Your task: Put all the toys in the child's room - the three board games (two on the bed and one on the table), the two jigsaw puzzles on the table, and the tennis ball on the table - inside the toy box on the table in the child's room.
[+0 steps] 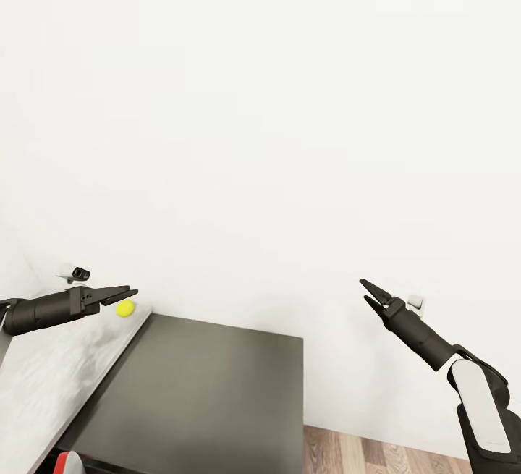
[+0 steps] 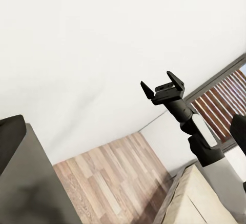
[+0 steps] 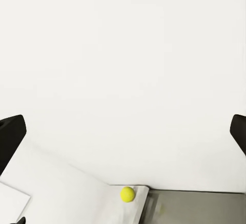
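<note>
- Left gripper point(image 1: 129, 293): black two-fingered jaws on a dark arm, reaching in from the left edge of the head view above the counter's pale section. The fingers are spread wide apart and hold nothing; they only look narrow edge-on in the head view.
- Small white camera-like object point(image 1: 74, 272): the wrist camera mounted on the left arm.
- Tennis ball point(image 1: 125, 308): small yellow-green sphere resting on the pale grey slab of the counter point(image 1: 43, 387), near its back edge and close to the step down to the lower section. In the head view it sits just below and beside the left fingertips; a sphere offers no long axis to align with.
- Lower dark grey section point(image 1: 210, 394): flat matt top adjoining the pale slab, its right corner ending above the wood-plank floor point(image 1: 376, 452).
- Right gripper point(image 1: 369, 294): black jaws on a white-and-black arm, raised off the counter's right side, parted moderately and empty; the left wrist view shows its two fingers clearly separated.
- Governing relation (judgement): the ball lies far nearer the left jaws than the right, which are well apart from it across the dark section; a short descent by the left arm, with the fingers already spread, appears the likelier approach.
</note>
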